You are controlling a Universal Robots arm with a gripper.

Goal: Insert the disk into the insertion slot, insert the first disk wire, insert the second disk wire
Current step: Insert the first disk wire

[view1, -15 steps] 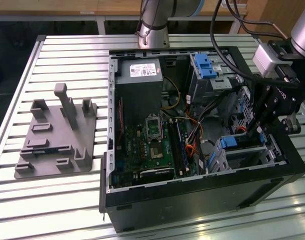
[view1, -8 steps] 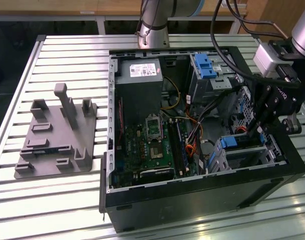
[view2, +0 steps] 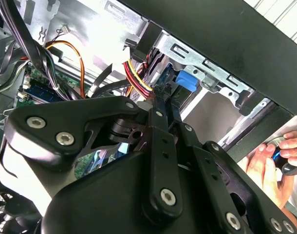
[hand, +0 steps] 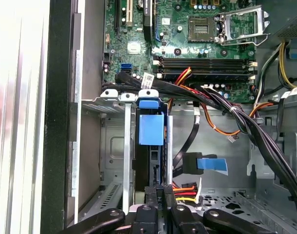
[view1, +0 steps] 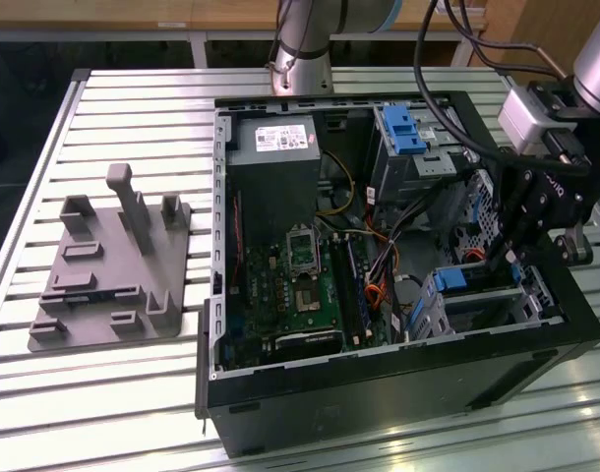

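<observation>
**Exterior view:** the tool (view1: 497,264) is reaching into the open computer case (view1: 379,413), which is lying on the bench (view1: 133,393), and is hanging just above the insertion slot (view1: 482,313). The disk (view1: 448,281) is sitting in that slot, with its blue carrier showing at the slot's mouth.

**Second wrist view:** the tool (view2: 160,95) is pointing at the red-and-yellow wire bundle (view2: 139,75) just beside the slot. A person's hand (view2: 280,156) is resting well apart from the slot, outside the case wall.

**First wrist view:** the disk (hand: 151,129) is standing on edge inside the slot (hand: 114,146), so step 1 is judged done. A black connector with a blue tag (hand: 199,163) is lying near the slot, apparently unplugged. The tool (hand: 159,195) is hovering at the disk's rear edge, where the 2 wires belong. It is nearly shut.
</observation>
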